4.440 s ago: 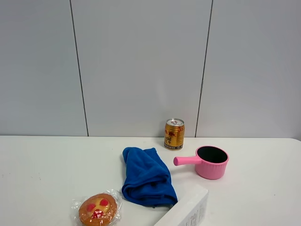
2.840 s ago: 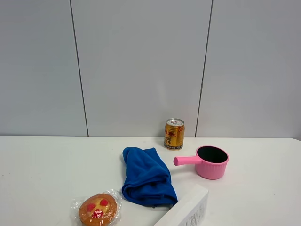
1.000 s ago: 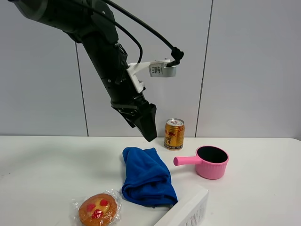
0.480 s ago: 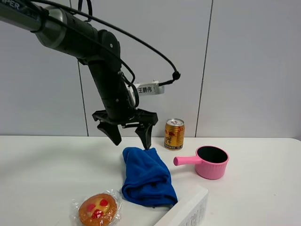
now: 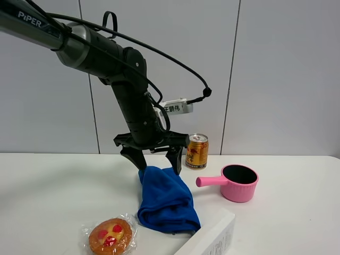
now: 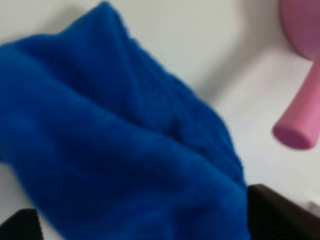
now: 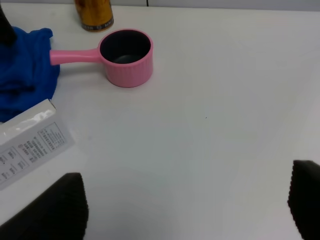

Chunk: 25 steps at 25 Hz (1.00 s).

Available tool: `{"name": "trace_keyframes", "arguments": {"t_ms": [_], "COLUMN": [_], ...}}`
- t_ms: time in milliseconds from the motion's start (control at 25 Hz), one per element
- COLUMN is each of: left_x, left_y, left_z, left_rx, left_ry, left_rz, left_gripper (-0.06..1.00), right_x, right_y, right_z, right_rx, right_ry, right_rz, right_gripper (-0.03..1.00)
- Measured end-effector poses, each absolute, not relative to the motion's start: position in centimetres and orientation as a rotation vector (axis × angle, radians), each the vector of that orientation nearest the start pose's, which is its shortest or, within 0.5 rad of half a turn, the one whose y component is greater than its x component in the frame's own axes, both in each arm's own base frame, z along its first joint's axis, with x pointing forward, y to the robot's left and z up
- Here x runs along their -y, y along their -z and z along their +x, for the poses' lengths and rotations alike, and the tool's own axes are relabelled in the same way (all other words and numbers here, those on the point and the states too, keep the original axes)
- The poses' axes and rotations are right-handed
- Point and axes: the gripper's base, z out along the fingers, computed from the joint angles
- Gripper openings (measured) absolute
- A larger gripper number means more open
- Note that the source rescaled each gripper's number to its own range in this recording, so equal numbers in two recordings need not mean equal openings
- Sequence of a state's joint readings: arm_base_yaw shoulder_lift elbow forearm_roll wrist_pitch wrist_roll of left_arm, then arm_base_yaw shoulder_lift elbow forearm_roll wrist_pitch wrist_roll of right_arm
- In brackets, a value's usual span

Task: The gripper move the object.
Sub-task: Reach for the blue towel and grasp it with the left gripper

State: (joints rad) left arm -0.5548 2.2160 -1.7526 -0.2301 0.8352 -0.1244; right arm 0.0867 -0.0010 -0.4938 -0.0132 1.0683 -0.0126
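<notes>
Blue cloth [image 5: 167,199] lies bunched mid-counter, running from centre toward front edge. Left gripper [image 5: 157,163] hangs right over its back end, fingers spread wide, nothing pinched; tips at fabric level, contact unclear. Pink pot [image 5: 239,183] handle just beside cloth on right-edge side, gold can [image 5: 197,151] behind it near back edge, white box [image 5: 210,239] against cloth's front end, wrapped pastry [image 5: 110,236] by front edge. Risk: gripper shuts on top fold only, so cloth unrolls, drags, knocks pot handle or can.
</notes>
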Motion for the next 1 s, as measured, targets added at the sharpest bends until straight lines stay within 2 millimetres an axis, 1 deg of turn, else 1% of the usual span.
{"name": "trace_keyframes", "arguments": {"t_ms": [240, 440, 720, 1000], "left_x": [27.3, 27.1, 27.2, 27.8], "left_y": [-16.1, -15.4, -12.6, -11.5], "left_z": [40.1, 40.4, 40.6, 40.8], "left_rx": [-2.807, -2.806, -2.86, -2.879], "left_ry": [0.449, 0.398, 0.368, 0.419], "left_rz": [0.439, 0.421, 0.412, 0.378], "left_gripper": [0.85, 0.85, 0.85, 0.85], "right_x": [0.1, 0.1, 0.1, 0.1], "right_y": [-27.5, -27.5, -27.5, -27.5], "right_z": [-0.5, -0.5, -0.5, -0.5], "right_rx": [-2.055, -2.055, -2.055, -2.055], "right_ry": [-0.03, -0.03, -0.03, -0.03], "right_rz": [-0.101, -0.101, -0.101, -0.101], "right_gripper": [1.0, 1.0, 1.0, 1.0]}}
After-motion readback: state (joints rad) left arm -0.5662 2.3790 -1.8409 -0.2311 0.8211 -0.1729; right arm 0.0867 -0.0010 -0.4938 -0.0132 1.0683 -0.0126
